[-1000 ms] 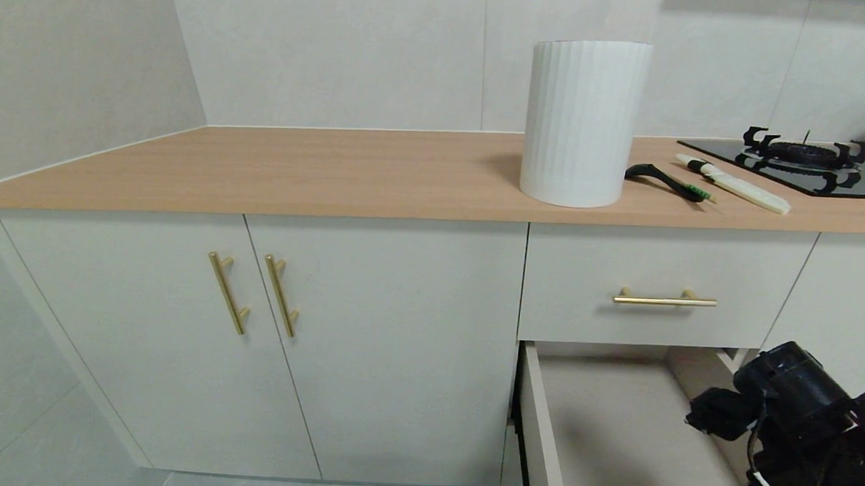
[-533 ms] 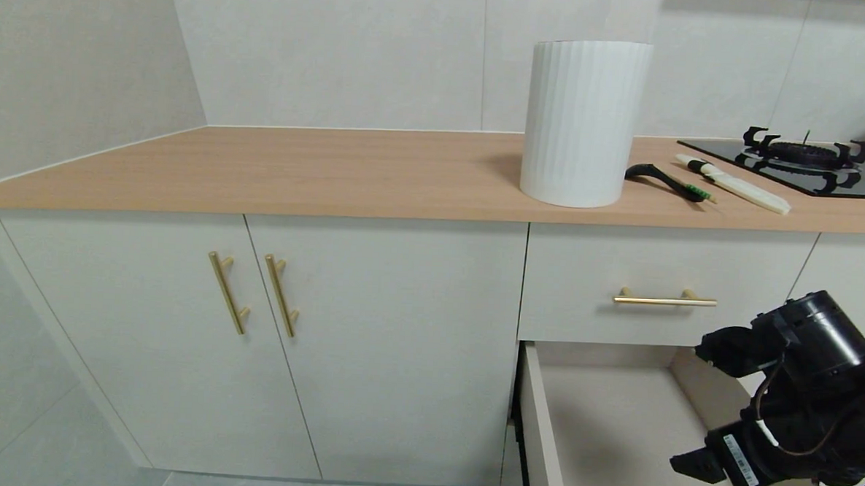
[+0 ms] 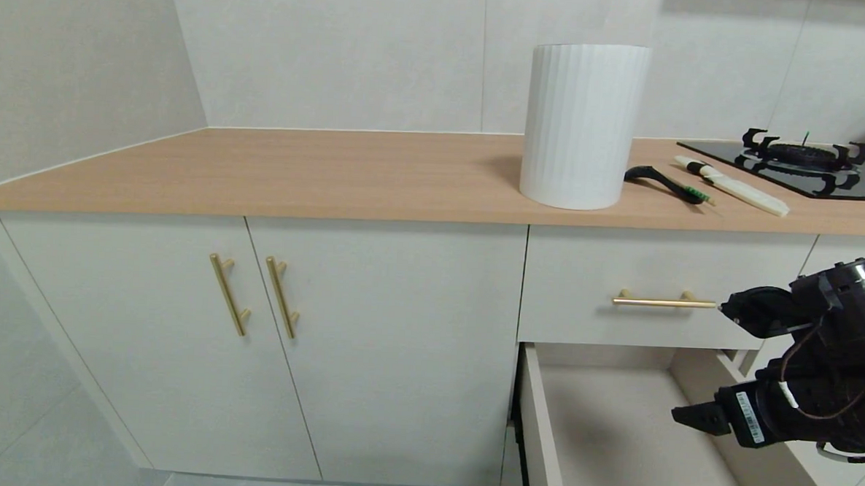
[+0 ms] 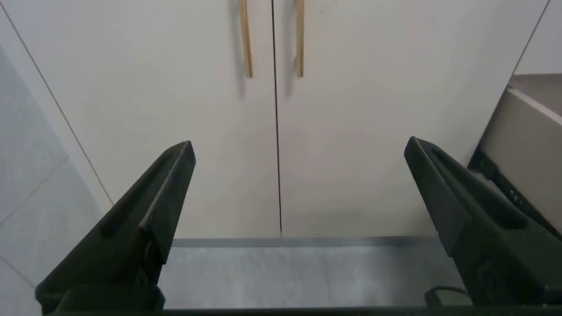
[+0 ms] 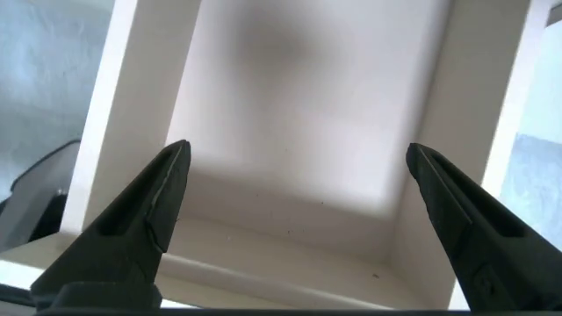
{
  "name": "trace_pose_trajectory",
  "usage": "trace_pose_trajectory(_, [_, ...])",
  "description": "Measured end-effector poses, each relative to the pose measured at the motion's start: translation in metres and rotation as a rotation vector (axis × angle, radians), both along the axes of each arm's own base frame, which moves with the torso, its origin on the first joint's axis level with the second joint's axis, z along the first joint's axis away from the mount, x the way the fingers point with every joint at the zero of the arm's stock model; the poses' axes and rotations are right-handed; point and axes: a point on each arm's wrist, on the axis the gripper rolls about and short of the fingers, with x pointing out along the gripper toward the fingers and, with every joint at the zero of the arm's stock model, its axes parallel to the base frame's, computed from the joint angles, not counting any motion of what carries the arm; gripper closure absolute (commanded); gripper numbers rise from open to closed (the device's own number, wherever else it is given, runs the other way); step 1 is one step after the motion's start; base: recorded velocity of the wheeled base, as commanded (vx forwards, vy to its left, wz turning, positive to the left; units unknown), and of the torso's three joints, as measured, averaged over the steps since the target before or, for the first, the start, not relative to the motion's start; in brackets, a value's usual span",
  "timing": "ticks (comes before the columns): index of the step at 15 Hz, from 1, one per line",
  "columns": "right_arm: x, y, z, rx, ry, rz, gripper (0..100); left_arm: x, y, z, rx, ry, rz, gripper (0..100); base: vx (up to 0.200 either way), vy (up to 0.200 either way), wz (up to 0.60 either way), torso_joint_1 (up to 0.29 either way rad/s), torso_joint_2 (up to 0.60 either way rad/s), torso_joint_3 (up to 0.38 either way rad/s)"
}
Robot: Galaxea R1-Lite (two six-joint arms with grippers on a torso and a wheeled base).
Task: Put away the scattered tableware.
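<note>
Counter (image 3: 297, 171) carries the tableware. The lower drawer (image 3: 614, 433) under it is pulled out, so I judge the step is fetching. The drawer seems empty, tho its near part is cut off. White ribbed canister (image 3: 582, 125): inside is hidden. R gripper (image 3: 719, 365) hangs over the drawer's right side, jaws wide, nothing held. L gripper (image 4: 294, 228) is also wide, before the cupboard doors (image 4: 369, 132). Next: raise the R arm to the white knife (image 3: 734, 187) and the black-handled utensil (image 3: 665, 181), right of the canister.
</note>
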Motion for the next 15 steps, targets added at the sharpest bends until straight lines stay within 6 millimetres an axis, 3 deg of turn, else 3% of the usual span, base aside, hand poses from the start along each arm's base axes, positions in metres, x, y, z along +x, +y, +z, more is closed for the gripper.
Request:
trace_pose_trajectory(3, [-0.0005,-0.0011,0.0002,-0.001,-0.001,-0.003,0,0.0000,0.0000,0.0000,0.000,0.000,-0.001,0,0.000,0.000,0.00,0.077,-0.25,-0.269])
trace_pose_trajectory(15, [-0.0004,-0.0015,0.0005,-0.002,-0.005,-0.004,0,0.0000,0.0000,0.0000,0.000,0.000,0.000,0,0.000,0.000,0.00,0.185,-0.49,-0.283])
